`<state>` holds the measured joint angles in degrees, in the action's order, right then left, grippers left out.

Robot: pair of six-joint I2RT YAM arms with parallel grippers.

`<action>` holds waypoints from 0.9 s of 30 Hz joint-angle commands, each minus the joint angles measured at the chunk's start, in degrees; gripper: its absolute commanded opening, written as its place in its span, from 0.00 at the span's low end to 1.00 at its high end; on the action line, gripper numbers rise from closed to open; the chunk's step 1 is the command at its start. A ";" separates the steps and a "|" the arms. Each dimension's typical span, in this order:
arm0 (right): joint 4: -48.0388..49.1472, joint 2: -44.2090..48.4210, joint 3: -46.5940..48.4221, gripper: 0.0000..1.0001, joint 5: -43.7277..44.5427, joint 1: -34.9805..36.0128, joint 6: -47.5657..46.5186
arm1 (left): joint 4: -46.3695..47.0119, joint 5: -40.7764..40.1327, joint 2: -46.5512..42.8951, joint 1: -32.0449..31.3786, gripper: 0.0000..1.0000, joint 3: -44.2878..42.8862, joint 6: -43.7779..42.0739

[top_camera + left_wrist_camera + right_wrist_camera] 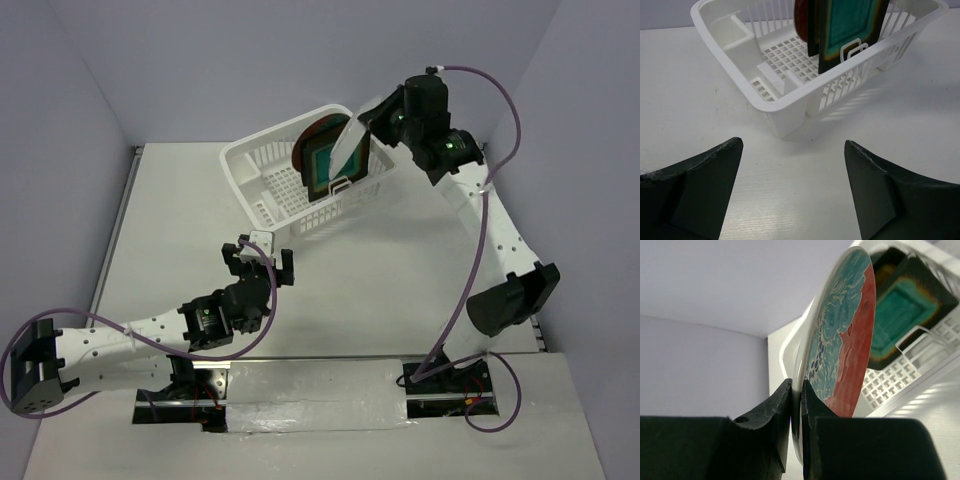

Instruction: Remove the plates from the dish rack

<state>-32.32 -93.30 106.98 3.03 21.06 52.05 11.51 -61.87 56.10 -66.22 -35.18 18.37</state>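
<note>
The right gripper [796, 390] has one round plate [840, 335] by its rim. Its two fingers are shut tight on the edge, one on each side. The plate has a red part and a blue-green and white part. It tips over the far end of the dish rack [262, 190]. From above you see only its thin white back. I cannot tell if its bottom edge touches the rack, because the fingers hide it.

Three more plates stand on edge in the rack, close together. The square teal plate [852, 25] is in front, and a white wire loop of the rack crosses its bottom. A dark square plate [885, 262] is right behind it, and only a thin strip of it shows. The other round red plate [801, 20] is behind that, mostly covered. The tops of all three are cut off in the left wrist view.

The rack sits at the far side of the white surface [180, 230]. The left gripper [258, 262] is well above the surface, near the rack but not touching it. Its fingers are spread wide and hold nothing.
</note>
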 commanded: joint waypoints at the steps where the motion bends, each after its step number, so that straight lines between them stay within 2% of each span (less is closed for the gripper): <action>1: 6.13 7.51 7.01 0.00 2.15 -0.84 -0.80 | 1.59 -0.71 -0.81 -0.41 0.95 -2.26 0.70; 4: 4.64 8.75 9.38 0.00 4.79 -0.85 -5.01 | 1.50 -0.89 -0.99 -0.41 0.95 -2.26 0.61; 5: 3.24 8.40 12.96 0.00 7.41 -1.02 -8.51 | 1.50 -0.89 -0.99 -0.49 0.95 -2.26 0.61; 6: -2.08 7.61 15.60 0.00 9.00 -0.93 -10.11 | 1.50 -0.89 -1.08 -0.49 0.95 -2.26 0.61; 7: -5.36 5.08 22.24 0.00 11.10 -1.11 -13.09 | 1.50 -0.71 -1.08 -0.49 0.95 -2.26 0.70; 9: -10.99 2.60 27.65 0.00 16.62 -1.19 -15.65 | 1.41 -0.54 -1.08 -0.49 0.95 -2.26 0.79; 12: -17.06 2.06 28.38 0.00 23.65 -1.72 -20.67 | 1.41 -0.36 -1.25 -0.58 0.95 -2.26 0.79; 16: -15.68 8.55 12.96 0.00 31.93 -1.99 -24.80 | 1.24 -0.62 -1.78 -0.67 0.95 -2.17 0.88; 22: -13.83 12.70 -5.33 0.00 41.43 -2.95 -24.11 | 1.50 -0.18 -2.31 -0.76 0.95 -2.00 0.97; 24: -9.81 14.37 -12.28 0.00 41.71 -3.74 -24.19 | 1.24 -0.36 -2.39 -0.67 0.95 -2.00 1.05; 27: -8.90 13.41 -15.91 0.00 39.69 -6.38 -22.97 | 1.15 -0.62 -2.74 -0.76 0.95 -2.00 1.14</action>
<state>-51.46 -83.88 90.80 37.45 16.64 28.95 11.40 -61.67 54.65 -66.63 -35.18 18.41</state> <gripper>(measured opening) 0.157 0.949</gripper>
